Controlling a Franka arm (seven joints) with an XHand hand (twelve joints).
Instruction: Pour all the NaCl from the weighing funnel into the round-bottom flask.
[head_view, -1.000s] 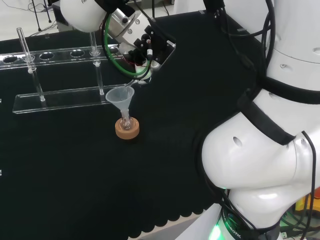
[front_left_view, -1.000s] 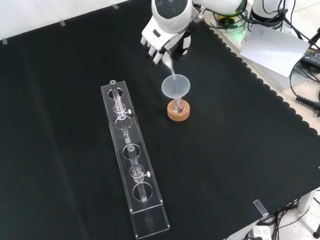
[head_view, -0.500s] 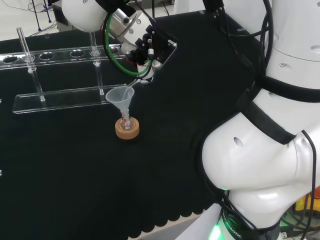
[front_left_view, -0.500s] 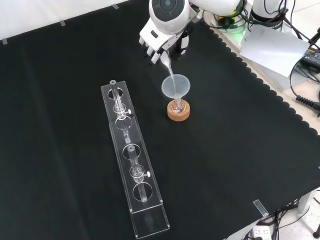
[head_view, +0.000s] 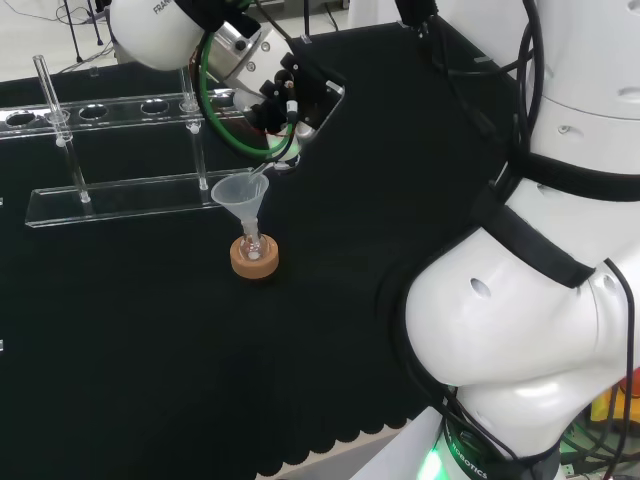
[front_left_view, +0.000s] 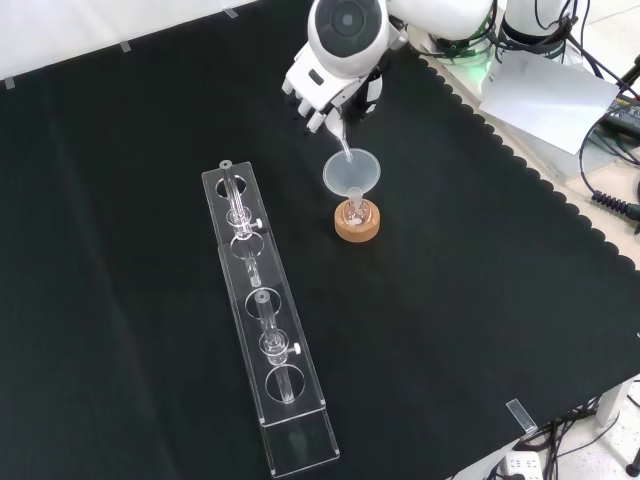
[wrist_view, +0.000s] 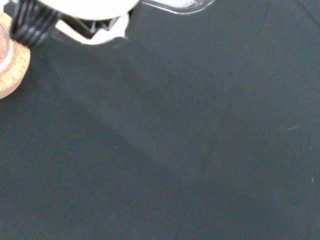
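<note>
The hand (front_left_view: 322, 92), fingers curled round a clear weighing funnel (front_left_view: 340, 142), is tilting its spout into the funnel (front_left_view: 351, 173) sitting in the flask (front_left_view: 356, 212) on its cork ring (front_left_view: 357, 228), beside a clear rack (front_left_view: 264, 340); no legible labels are showing.

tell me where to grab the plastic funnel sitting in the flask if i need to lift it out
Pinch the plastic funnel by its wide cone rim, coming from straight above. Its stem sits upright in the neck of the small flask on the cork ring, so a vertical lift frees it. The side away from the rack is clear; the hand with its weighing funnel crowds the opposite side.
</note>
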